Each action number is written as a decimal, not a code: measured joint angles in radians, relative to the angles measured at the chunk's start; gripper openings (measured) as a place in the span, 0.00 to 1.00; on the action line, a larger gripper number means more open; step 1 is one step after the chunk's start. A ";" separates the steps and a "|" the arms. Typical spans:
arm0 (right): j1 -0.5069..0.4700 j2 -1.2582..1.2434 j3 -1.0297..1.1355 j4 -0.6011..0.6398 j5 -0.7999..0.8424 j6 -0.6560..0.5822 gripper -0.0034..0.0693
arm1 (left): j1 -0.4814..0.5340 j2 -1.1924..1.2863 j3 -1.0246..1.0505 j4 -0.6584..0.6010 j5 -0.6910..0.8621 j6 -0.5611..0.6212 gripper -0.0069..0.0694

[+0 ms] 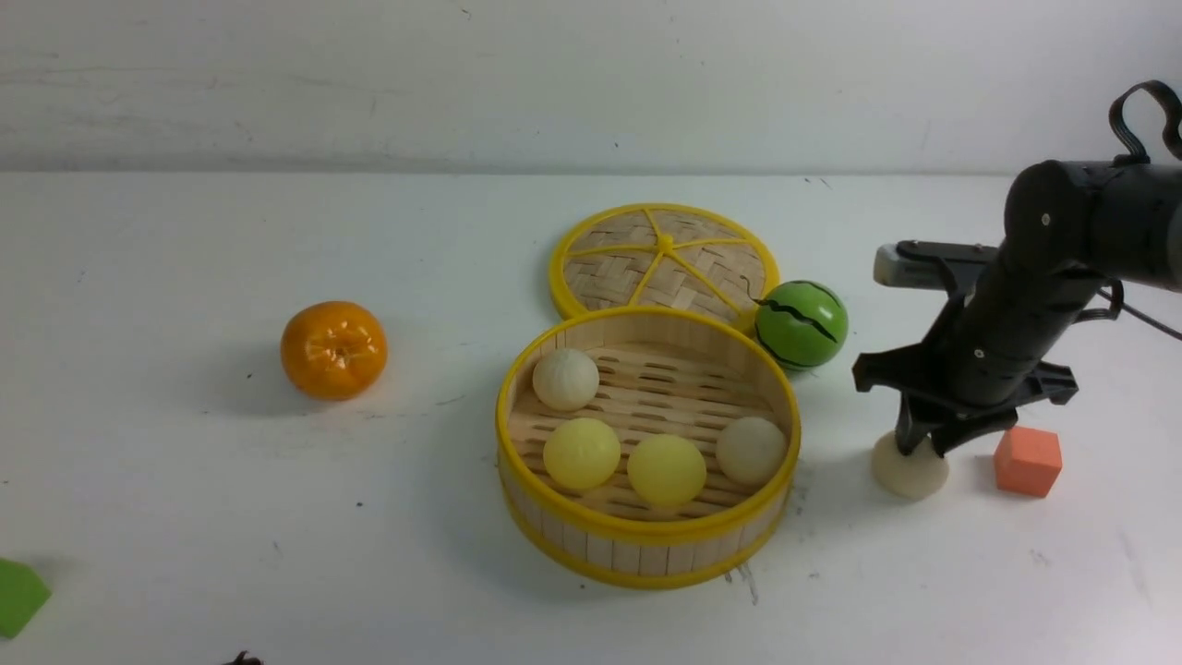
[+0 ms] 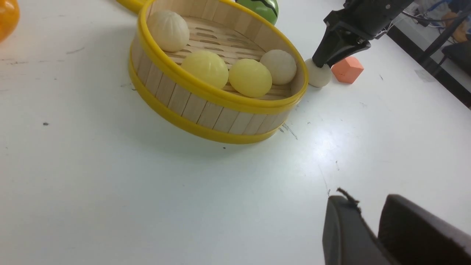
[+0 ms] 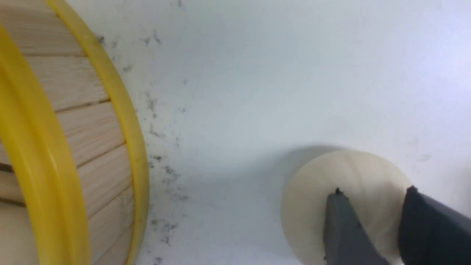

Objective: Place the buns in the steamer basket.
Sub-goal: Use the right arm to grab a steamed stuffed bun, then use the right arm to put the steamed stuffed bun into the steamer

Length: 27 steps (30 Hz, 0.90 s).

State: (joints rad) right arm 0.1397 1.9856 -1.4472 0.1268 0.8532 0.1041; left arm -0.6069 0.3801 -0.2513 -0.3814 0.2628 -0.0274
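A: Green block (image 1: 18,596) at the near left edge of the worktop (image 1: 185,508), cut off by the frame. Next?

B: Steamer basket (image 1: 646,531), centre, upright, four buns on its slat floor. Back left cream bun (image 1: 565,379), front left yellow bun (image 1: 582,453), front middle yellow bun (image 1: 666,469), right cream bun (image 1: 751,450) against the wall. The two yellow ones sit just beside each other.

A: Fifth one?

B: Last cream bun (image 1: 910,469) is outside, on the worktop, right of the basket and near it, not touching. Orange cube (image 1: 1027,460) is just beside it, further right.

A: Right tool (image 1: 923,448)?

B: Pointing down, tips on top of that last bun, jaws a little apart with bun showing between them. Clamped or loose, cannot tell. Bun sits on the worktop.

A: Left tool (image 2: 368,200)?

B: Only in its own wrist view. Two dark fingers with a gap, nothing between them, released, above bare worktop, well apart from the basket.

A: Others?

B: Woven lid (image 1: 663,259) flat behind the basket. Watermelon ball (image 1: 801,324) touching the lid's right edge. Orange (image 1: 333,350) alone, well left.
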 joint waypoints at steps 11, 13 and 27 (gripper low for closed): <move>0.005 -0.013 -0.033 0.000 0.072 -0.056 0.05 | 0.000 0.000 0.000 0.000 0.000 0.000 0.29; 0.024 -0.041 -0.057 0.011 0.112 -0.057 0.05 | 0.000 0.000 0.000 0.000 0.000 0.000 0.29; 0.266 0.051 -0.302 0.234 0.082 -0.127 0.06 | 0.000 0.000 0.000 0.000 0.000 0.000 0.31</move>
State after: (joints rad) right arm 0.4057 2.0364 -1.7488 0.3611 0.9352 -0.0229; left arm -0.6069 0.3801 -0.2513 -0.3814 0.2628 -0.0275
